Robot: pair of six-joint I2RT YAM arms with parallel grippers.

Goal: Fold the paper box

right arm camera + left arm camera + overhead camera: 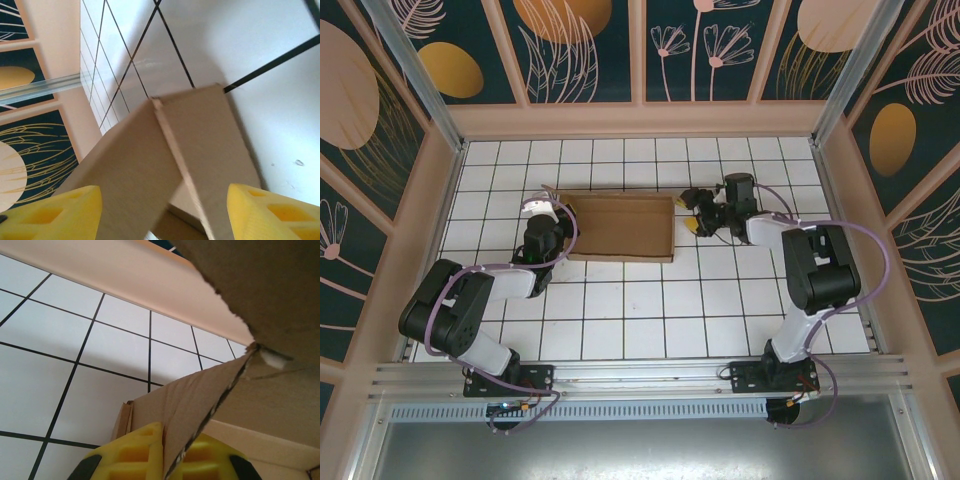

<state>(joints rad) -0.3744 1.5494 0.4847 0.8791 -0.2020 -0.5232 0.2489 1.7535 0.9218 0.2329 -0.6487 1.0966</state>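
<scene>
The paper box (pixel 620 228) is plain brown cardboard lying flat and partly folded on the white tiled table, just behind its middle. My left gripper (pixel 556 212) is at the box's left end. In the left wrist view it (pixel 172 455) is shut on the thin edge of a raised cardboard flap (pixel 200 395). My right gripper (pixel 692 224) is at the box's right end. In the right wrist view it (pixel 162 215) is open, its yellow fingers (pixel 50 215) set wide apart. Two cardboard flaps (pixel 140 165) rise between them, meeting at a crease.
The tiled table (pixel 640 310) is enclosed by peach-framed patterned walls (pixel 640 118) at the back and sides. Aluminium posts stand at the back corners. A metal rail (pixel 640 378) with both arm bases runs along the near edge. Bare tiles lie in front of the box.
</scene>
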